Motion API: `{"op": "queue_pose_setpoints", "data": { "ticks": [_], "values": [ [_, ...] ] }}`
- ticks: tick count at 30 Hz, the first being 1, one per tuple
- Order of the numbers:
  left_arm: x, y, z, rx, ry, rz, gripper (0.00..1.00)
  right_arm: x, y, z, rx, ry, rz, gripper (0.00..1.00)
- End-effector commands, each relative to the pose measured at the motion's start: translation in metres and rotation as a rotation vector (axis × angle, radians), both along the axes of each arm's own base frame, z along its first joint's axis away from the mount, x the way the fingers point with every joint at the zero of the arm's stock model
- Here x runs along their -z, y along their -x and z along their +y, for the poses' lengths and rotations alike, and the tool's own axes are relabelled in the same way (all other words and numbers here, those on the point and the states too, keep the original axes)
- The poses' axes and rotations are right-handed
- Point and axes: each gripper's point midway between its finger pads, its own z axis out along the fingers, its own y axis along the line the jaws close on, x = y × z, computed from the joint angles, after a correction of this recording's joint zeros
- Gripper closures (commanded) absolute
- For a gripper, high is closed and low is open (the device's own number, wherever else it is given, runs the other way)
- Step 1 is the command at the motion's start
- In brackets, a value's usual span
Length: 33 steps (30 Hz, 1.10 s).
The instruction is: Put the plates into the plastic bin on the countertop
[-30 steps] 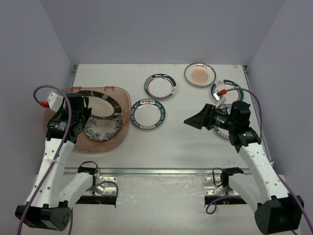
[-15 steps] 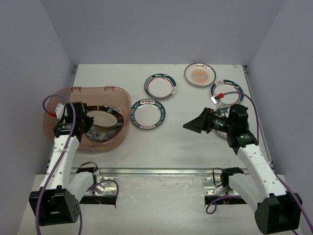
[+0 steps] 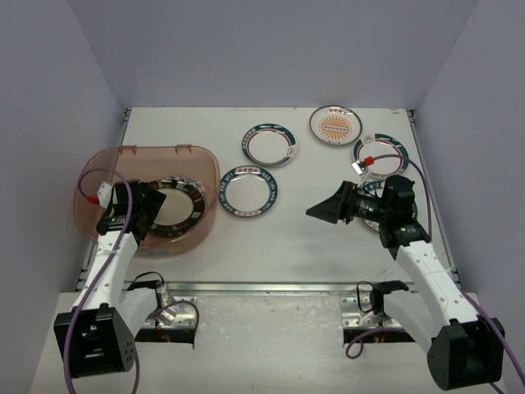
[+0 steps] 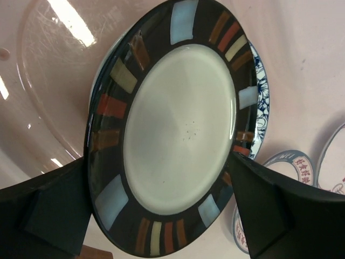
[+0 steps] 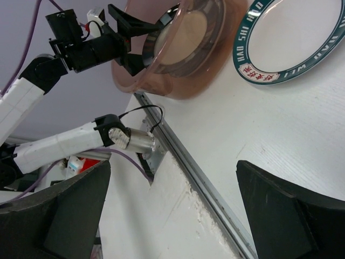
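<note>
View from above: a white countertop [image 3: 312,246] enclosed by pale lavender walls [image 3: 271,49], with two white robot arms mounted at its near edge.

At the left sits a translucent pinkish-brown plastic bin [image 3: 156,150] with rounded corners. Inside it lies a round ceramic plate with a wide dark rim [image 3: 176,207]. The left wrist camera shows this plate [image 4: 183,135] close up: a cream centre ringed by black, with blocks of pale blue, red, brown and beige. It rests on top of a blue floral plate [image 4: 264,91], whose edge peeks out at the right.

The left gripper [image 3: 141,212] is down inside the bin at the plate's left side. Its black fingers [image 4: 54,216] are spread wide, one on each side of the view, and clamp nothing.

The right gripper [image 3: 316,212] hovers above the bare middle-right of the countertop, pointing left toward the bin. Its jaws are also fully apart and empty, as the right wrist view [image 5: 173,178] confirms.

Outside the bin, five plates lie flat on the countertop. A teal-and-red-rimmed white plate [image 3: 248,190] is just beside the bin's right wall. A second matching plate [image 3: 269,144] is behind it. An orange sunburst plate [image 3: 335,125] is near the back edge. A third teal-rimmed plate [image 3: 385,148] lies at the far right, partly behind the right arm's cable, and a fifth plate is partly hidden beneath the right gripper.
</note>
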Motion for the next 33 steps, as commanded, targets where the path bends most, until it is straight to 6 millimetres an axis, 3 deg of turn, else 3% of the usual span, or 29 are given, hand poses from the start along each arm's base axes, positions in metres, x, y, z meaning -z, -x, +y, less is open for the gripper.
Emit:
{"op": "queue_pose_setpoints", "data": {
  "ticks": [1, 6, 10, 14, 18, 23, 25, 27, 30, 31, 33],
  "values": [
    [-0.01, -0.023, 0.002, 0.029, -0.014, -0.078, 0.01, 0.004, -0.011, -0.004, 0.057, 0.009, 0.012, 0.01],
    [0.003, -0.015, 0.007, 0.044, -0.041, 0.052, 0.0, 0.05, -0.041, -0.022, 0.273, 0.091, 0.177, 0.01],
    [0.015, -0.003, 0.012, 0.024, -0.045, 0.221, 0.0, 0.077, -0.054, -0.018, 0.3, 0.136, 0.265, 0.01],
    [0.006, 0.006, 0.016, 0.001, -0.056, 0.266, 0.0, 0.097, -0.071, 0.0, 0.288, 0.227, 0.309, 0.01],
    [-0.006, -0.001, 0.002, 0.093, -0.02, 0.207, 0.0, 0.131, -0.093, 0.035, 0.235, 0.322, 0.39, 0.01],
    [-0.014, 0.003, -0.003, 0.162, -0.03, 0.23, 0.0, 0.179, -0.109, 0.059, 0.239, 0.333, 0.478, 0.01],
    [-0.035, 0.002, -0.004, 0.181, -0.05, 0.172, 0.0, 0.195, -0.12, 0.064, 0.245, 0.348, 0.515, 0.01],
    [-0.077, -0.003, -0.01, 0.226, -0.072, 0.029, 0.0, 0.198, -0.137, 0.071, 0.251, 0.343, 0.513, 0.02],
    [-0.145, -0.006, -0.04, 0.393, -0.088, -0.247, 0.0, 0.223, -0.148, 0.071, 0.269, 0.391, 0.546, 0.05],
    [-0.162, -0.004, -0.041, 0.398, -0.109, -0.308, 0.0, 0.219, -0.154, 0.074, 0.271, 0.384, 0.534, 0.08],
    [-0.203, 0.006, -0.063, 0.503, -0.109, -0.458, 0.0, 0.236, -0.156, 0.073, 0.276, 0.405, 0.559, 0.2]
  ]
}}
